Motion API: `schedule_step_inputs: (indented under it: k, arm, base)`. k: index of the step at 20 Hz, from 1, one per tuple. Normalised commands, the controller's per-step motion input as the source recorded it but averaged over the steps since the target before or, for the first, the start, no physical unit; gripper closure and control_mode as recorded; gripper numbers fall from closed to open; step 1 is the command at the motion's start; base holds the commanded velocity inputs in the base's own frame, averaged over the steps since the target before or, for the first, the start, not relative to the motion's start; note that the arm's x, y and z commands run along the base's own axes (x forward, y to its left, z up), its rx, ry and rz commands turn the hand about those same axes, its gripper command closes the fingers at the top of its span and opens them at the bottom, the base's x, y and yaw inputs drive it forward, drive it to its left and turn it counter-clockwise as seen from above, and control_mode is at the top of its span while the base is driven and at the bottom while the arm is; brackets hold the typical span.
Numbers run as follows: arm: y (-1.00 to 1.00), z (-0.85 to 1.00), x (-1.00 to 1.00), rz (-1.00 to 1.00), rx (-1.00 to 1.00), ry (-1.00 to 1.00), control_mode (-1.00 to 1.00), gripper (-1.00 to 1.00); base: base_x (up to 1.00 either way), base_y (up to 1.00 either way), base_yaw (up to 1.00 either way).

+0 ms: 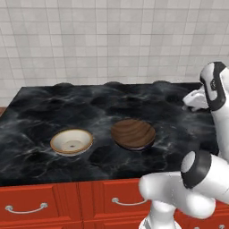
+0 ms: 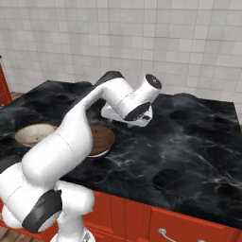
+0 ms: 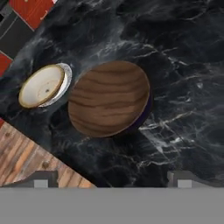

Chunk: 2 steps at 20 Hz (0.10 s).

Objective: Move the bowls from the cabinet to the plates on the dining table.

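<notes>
The dark brown wooden bowl [image 1: 133, 133] [image 3: 109, 98] sits on the dining table [image 1: 36, 112], on a plate whose dark blue rim [image 3: 147, 110] peeks out beneath it. Left of it, the cream bowl [image 1: 71, 141] [image 3: 41, 86] with an ochre rim rests on the white, grey-rimmed plate [image 3: 66, 74]. My gripper [image 3: 113, 179] hovers open above the table, right of the wooden bowl and clear of it, with nothing between its fingertips [image 3: 41, 179]. Both bowls also show in the right base view, the wooden bowl [image 2: 101, 138] partly behind my arm and the cream bowl [image 2: 34, 133] at the left. The cabinet is in view below the table.
Red drawer fronts [image 1: 27, 203] with silver handles run below the table's front edge. A tiled wall [image 1: 112, 40] stands behind the table. Bare marble [image 2: 189, 142] stretches to the right of the bowls. Wooden floor [image 3: 26, 157] lies past the table's edge.
</notes>
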Motion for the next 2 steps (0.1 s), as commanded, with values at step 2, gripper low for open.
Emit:
schedule_step_inputs:
  k: [2]
  arm:
    - [0.27,0.52,-1.0,0.0,-0.03,-0.2,-1.0,-1.0]
  base:
    - [0.0,0.0,0.0]
